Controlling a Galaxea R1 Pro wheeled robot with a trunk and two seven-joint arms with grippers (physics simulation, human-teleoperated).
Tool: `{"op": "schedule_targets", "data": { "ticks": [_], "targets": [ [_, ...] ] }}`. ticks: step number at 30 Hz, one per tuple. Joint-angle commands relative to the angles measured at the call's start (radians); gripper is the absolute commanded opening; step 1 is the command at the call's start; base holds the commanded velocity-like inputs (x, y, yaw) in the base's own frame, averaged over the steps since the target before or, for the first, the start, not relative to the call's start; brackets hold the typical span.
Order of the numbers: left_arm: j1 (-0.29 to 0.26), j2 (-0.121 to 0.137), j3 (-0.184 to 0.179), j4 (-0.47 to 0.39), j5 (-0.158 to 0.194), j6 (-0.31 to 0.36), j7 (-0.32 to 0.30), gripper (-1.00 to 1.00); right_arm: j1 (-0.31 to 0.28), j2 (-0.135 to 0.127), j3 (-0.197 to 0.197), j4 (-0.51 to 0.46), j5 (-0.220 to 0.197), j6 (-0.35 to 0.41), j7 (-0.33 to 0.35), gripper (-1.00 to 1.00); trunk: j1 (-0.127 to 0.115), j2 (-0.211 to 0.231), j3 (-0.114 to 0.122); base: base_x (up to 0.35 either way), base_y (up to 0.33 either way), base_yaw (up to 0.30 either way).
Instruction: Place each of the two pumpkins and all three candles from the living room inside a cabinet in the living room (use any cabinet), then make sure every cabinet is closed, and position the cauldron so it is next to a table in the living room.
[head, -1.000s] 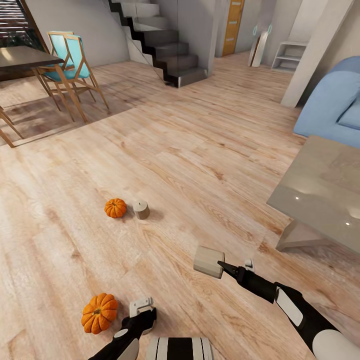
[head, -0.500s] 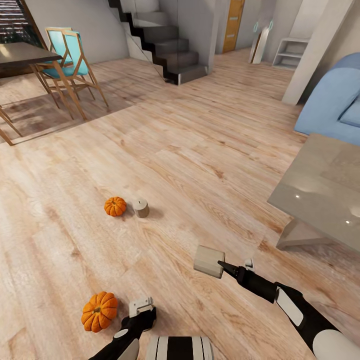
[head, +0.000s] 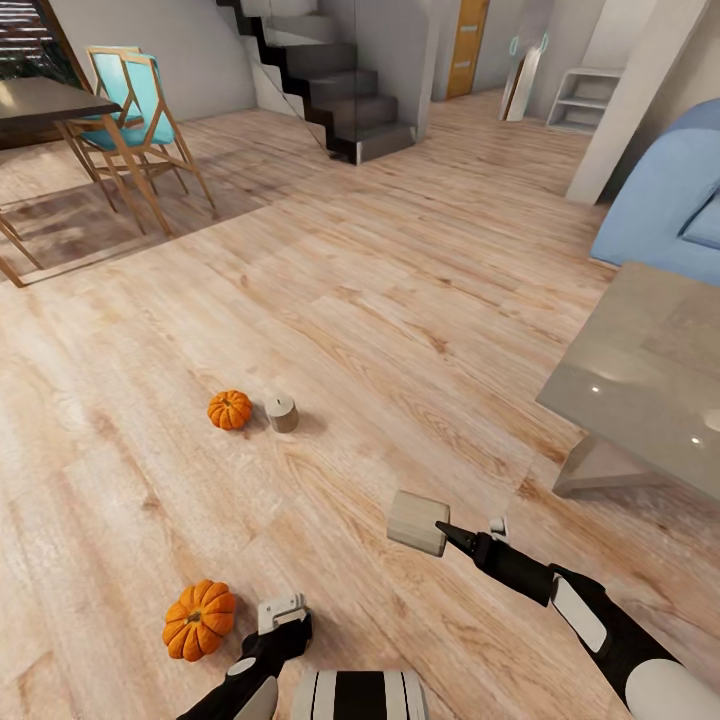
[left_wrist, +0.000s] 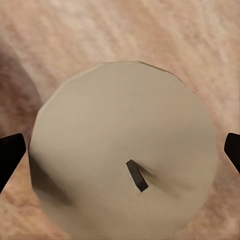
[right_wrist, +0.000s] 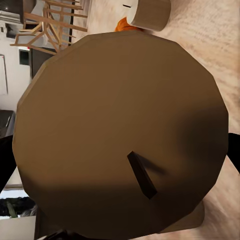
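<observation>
My right gripper (head: 443, 532) is shut on a beige candle (head: 418, 522), held on its side just above the floor; in the right wrist view its wick end (right_wrist: 120, 130) sits between the dark fingers (right_wrist: 5, 165). My left gripper (head: 283, 622) is open over a second candle (head: 281, 609), whose wick end (left_wrist: 125, 150) shows in the left wrist view. An orange pumpkin (head: 199, 620) lies on the floor just left of the left gripper. Farther ahead, another pumpkin (head: 230, 409) and a third candle (head: 282, 412) stand side by side. The low grey-beige table (head: 640, 380) is at the right.
A blue sofa (head: 665, 205) stands behind the table at the right. A dark dining table (head: 45, 105) with turquoise chairs (head: 140, 115) is at the far left, and a dark staircase (head: 330, 85) at the back. Wood floor (head: 400, 300) stretches between them.
The head view has drifted slightly, so the whole picture has shifted a little. The right gripper holds its candle and the left is open over its own as before, and nothing on the floor has moved.
</observation>
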Motion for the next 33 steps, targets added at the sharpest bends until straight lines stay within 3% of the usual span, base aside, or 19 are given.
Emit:
{"op": "schedule_targets", "data": {
  "ticks": [1, 7, 11, 20, 25, 33],
  "targets": [
    [-0.001, 0.001, -0.008, -0.001, 0.01, -0.005, 0.007, 1.0, -0.001, -0.001, 0.005, 0.0, -0.015, 0.014, 0.004, -1.0, 0.0, 0.0, -0.001, 0.0, 0.0, 0.0],
    [-0.001, 0.001, -0.009, -0.001, 0.01, -0.005, 0.007, 1.0, -0.001, -0.001, 0.005, 0.0, -0.015, 0.014, 0.004, -1.0, 0.0, 0.0, -0.001, 0.0, 0.0, 0.0],
    [-0.001, 0.001, -0.009, -0.001, 0.011, -0.005, 0.007, 1.0, -0.001, -0.001, 0.005, 0.0, -0.015, 0.014, 0.004, -1.0, 0.002, -0.001, -0.016, 0.0, 0.0, 0.0],
    [-0.001, 0.001, -0.01, -0.001, 0.01, -0.005, 0.007, 1.0, -0.001, -0.001, 0.005, 0.0, -0.015, 0.014, 0.004, -1.0, 0.002, -0.001, -0.016, 0.0, 0.0, 0.0],
    [-0.001, 0.001, -0.012, -0.001, 0.01, -0.005, 0.007, 1.0, -0.001, -0.001, 0.005, -0.001, -0.015, 0.014, 0.004, -1.0, 0.004, -0.002, -0.035, 0.0, 0.0, 0.0],
    [-0.001, 0.001, -0.013, -0.001, 0.01, -0.005, 0.007, 1.0, -0.001, 0.0, 0.005, -0.002, -0.015, 0.014, 0.004, -1.0, 0.004, -0.002, -0.035, 0.0, 0.0, 0.0]
  ]
}}
